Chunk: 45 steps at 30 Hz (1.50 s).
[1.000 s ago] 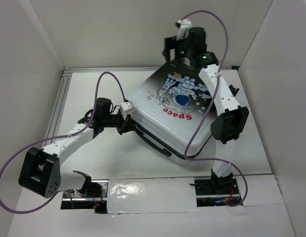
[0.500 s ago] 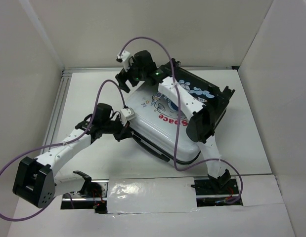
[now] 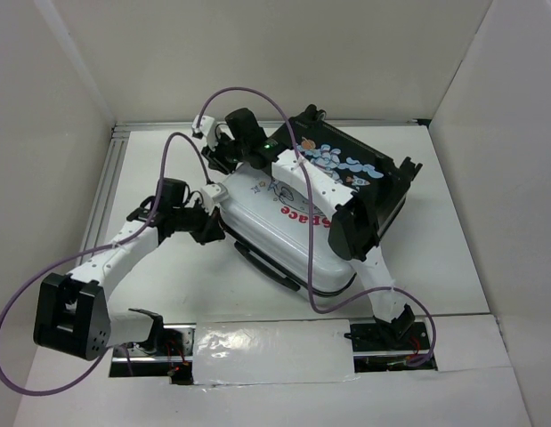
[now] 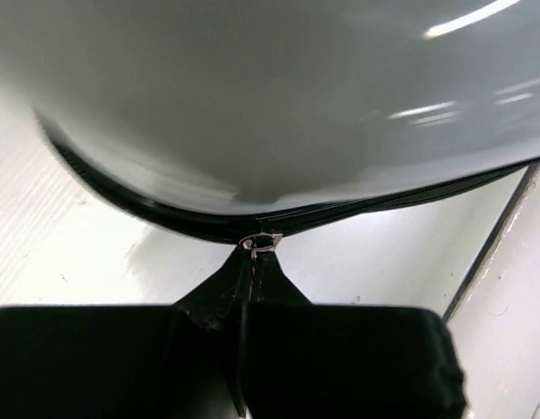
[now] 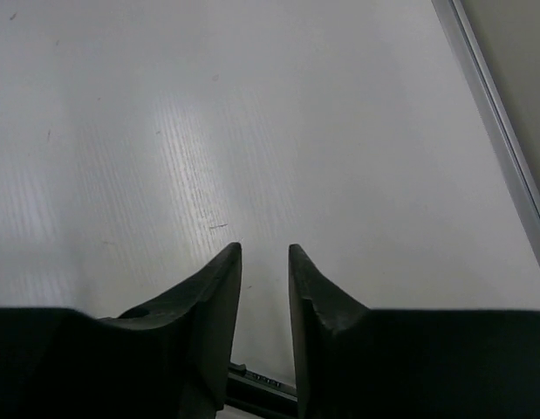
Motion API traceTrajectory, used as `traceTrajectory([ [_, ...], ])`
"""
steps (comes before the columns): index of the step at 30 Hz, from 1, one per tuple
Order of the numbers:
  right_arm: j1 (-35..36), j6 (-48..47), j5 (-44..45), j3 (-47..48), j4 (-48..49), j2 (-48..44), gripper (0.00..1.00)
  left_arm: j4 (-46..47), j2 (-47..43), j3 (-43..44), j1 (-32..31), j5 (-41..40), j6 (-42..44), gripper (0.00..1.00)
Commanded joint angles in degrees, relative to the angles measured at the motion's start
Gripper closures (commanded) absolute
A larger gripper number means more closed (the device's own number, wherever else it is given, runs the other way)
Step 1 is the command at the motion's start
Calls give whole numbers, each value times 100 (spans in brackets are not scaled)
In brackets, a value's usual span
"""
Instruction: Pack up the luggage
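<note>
The luggage [image 3: 288, 240] lies flat and closed on the table, white shell with astronaut print and red "Space" facing up. Its grey shell [image 4: 278, 105] fills the left wrist view, with the black zipper line below it. My left gripper [image 3: 211, 229] is at the luggage's left edge, shut on the metal zipper pull [image 4: 261, 243]; the left gripper [image 4: 250, 272] holds the pull's black tab between its fingers. My right gripper [image 3: 213, 153] hangs beyond the luggage's far left corner, and in its wrist view the right gripper [image 5: 264, 249] stands slightly open over bare table with nothing between its fingers.
A metal rail [image 3: 168, 127] runs along the table's far edge and shows as the rail [image 5: 496, 131] in the right wrist view. White walls enclose the table on three sides. The luggage's black carry handle [image 3: 266, 264] faces the arm bases. Purple cables loop over both arms.
My right arm swung from the luggage's far right corner across to its far left corner, and its jaws narrowed. The luggage turned slightly. My left gripper shifted left, still holding the pull.
</note>
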Motion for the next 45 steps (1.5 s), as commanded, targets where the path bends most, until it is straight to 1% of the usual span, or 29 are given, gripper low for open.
traceTrajectory([
  [1,17,-333,-331,-238,-1411,-16,67,702,32,557,726,38,364,100],
  [2,-61,-333,-402,-168,-1518,72,71,755,102,557,928,213,364,100],
  [6,-194,-272,-604,-308,-1633,73,74,1009,269,672,1228,469,311,100],
  [8,-246,-201,-605,-457,-1581,3,76,1010,453,846,1229,470,477,100],
  [10,-247,-149,-666,-528,-1528,-49,76,941,612,987,1229,391,705,100],
  [15,-247,-149,-1062,-712,-1528,-164,79,799,1052,1409,1343,487,988,100],
  [18,-194,-201,-1237,-712,-1799,-164,82,852,1227,1550,1474,391,1198,100],
  [20,-194,-201,-1238,-712,-1870,-216,83,852,1289,1620,1570,391,1347,100],
  [22,-194,43,-923,-791,-1740,-279,83,983,1289,1691,1711,391,1409,100],
  [23,-194,462,-730,-792,-1634,-348,81,984,1289,1691,1773,617,1409,100],
  [24,-194,658,-528,-792,-1564,-349,76,1053,1289,1691,1773,724,1409,100],
  [25,-194,877,-82,-548,-1511,-401,73,1106,1237,1691,1773,803,1409,100],
  [27,-194,1413,299,-161,-1597,-402,73,1326,1184,1569,1704,874,1409,100],
  [29,-360,1626,362,270,-1844,-402,74,1502,1184,1498,1625,621,1497,100],
  [30,-448,1801,362,272,-1844,-654,74,1555,1254,1559,1624,454,1619,100],
  [31,-501,1863,362,272,-1844,-796,73,1607,1306,1559,1624,452,1620,100],
  [33,-580,2056,362,9,-1775,-1295,69,1757,1473,1691,1624,364,1681,100],
  [36,-642,2381,905,-185,-1774,-1832,55,1538,1659,2051,1572,522,1735,100],
  [37,-642,2487,1394,-185,-1939,-1947,50,1477,1711,2104,1571,583,1735,100],
  [38,-642,2601,1651,-350,-2002,-2070,47,1476,1711,2104,1510,584,1735,100],
  [39,-703,2872,1880,-448,-2055,-2350,38,1476,1711,2104,1431,584,1735,100],
  [40,-756,3031,2283,-562,-2159,-2509,32,1476,1711,2104,1431,584,1787,100],
  [41,-756,3207,2435,-894,-2161,-2685,28,1476,1711,2104,1361,584,1787,100],
  [42,-835,3383,2549,-1123,-2213,-2878,26,1476,1711,2104,1299,584,1787,100],
  [43,-914,3724,2672,-1378,-2213,-3333,21,1476,1711,2104,1299,584,1787,100],
  [44,-915,3901,2900,-1650,-2213,-3572,21,1424,1711,2104,1247,584,1840,100],
  [45,-993,4077,2998,-2184,-2274,-3818,21,1423,1711,2104,1246,514,1840,100],
])
